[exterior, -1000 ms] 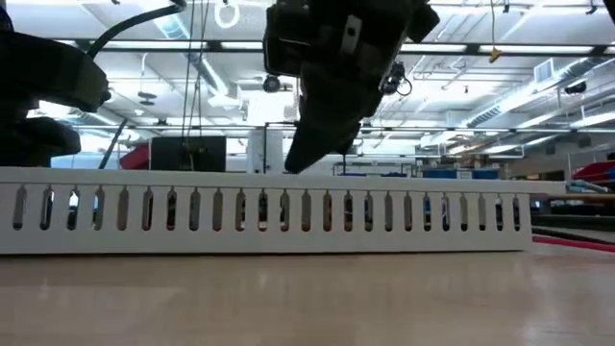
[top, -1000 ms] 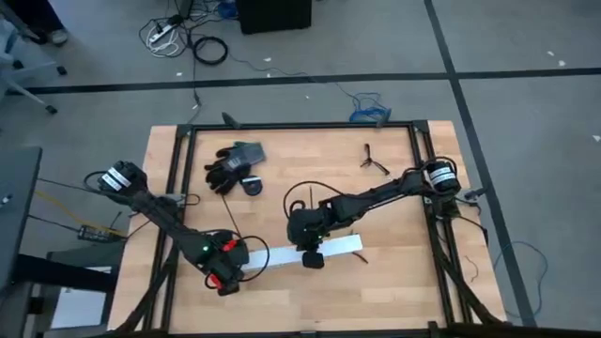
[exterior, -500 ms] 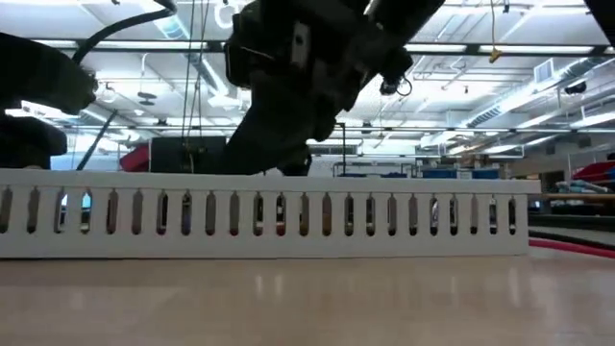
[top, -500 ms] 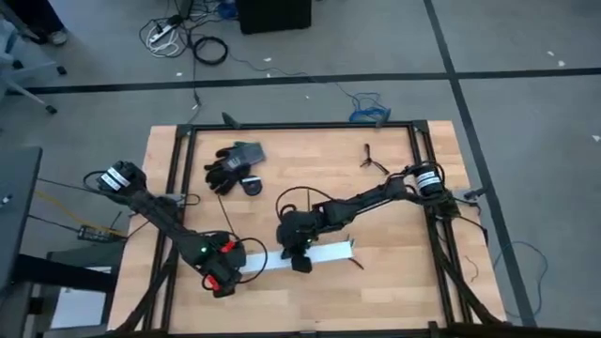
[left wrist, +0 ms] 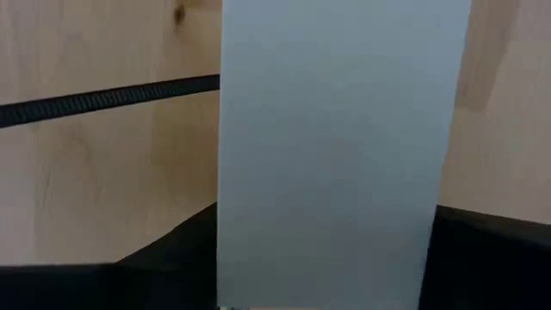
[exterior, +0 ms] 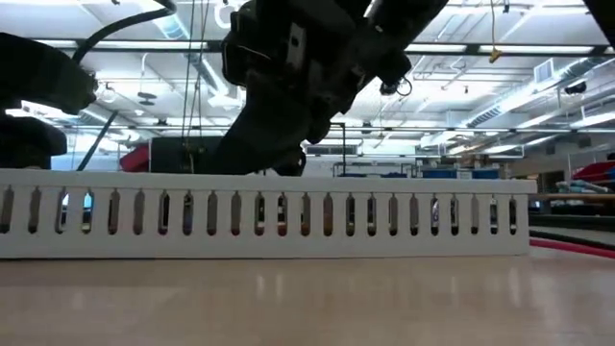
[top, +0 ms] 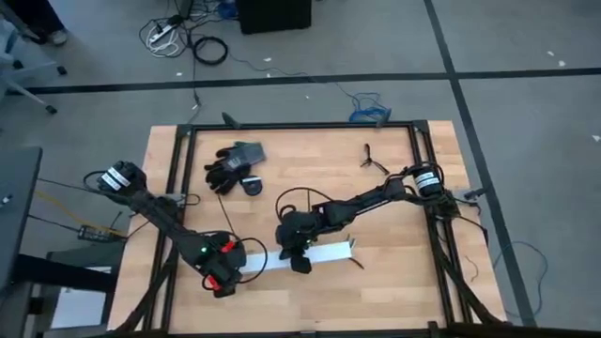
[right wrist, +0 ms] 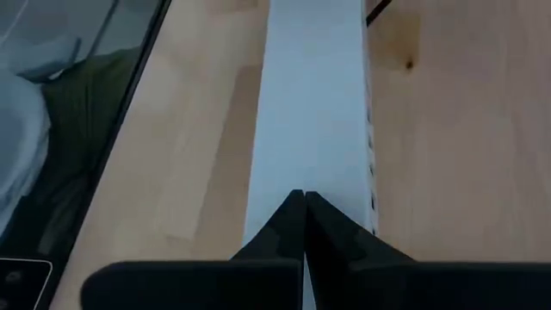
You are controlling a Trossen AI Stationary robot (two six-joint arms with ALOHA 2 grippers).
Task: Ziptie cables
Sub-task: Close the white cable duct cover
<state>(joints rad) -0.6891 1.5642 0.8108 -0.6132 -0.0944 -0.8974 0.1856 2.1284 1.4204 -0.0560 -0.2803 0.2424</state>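
Observation:
The long white slotted channel (top: 299,253) lies flat on the table and fills the low view (exterior: 264,211). My left gripper (top: 222,274) is at its left end, with a finger on either side of the channel (left wrist: 344,155). My right gripper (right wrist: 303,198) is shut, its tips on the channel's top face left of its middle (top: 299,259). The ziptie (left wrist: 103,99), a thin black strap, lies on the wood and runs in behind the channel. A few thin dark cables (top: 357,264) lie off the channel's right end. My left gripper has the channel's left end (left wrist: 232,215) between its two fingers, which stand against its long sides. The fingers lie across the channel, which rests flat on the table. My right gripper sets its shut fingertips (right wrist: 293,215) on the channel's flat top face (right wrist: 310,164), slanting down from above.
A black glove (top: 233,161) and a small round black object (top: 252,186) lie at the far left. A small black forked clip (top: 373,160) lies at the far right. Black frame rails (top: 178,188) run along the table's sides. Bare wood lies near the front edge.
My right gripper has gone toward the table's left edge, staying shut, and the white channel has slid left along the table with it. Over the last half second both have stood almost still.

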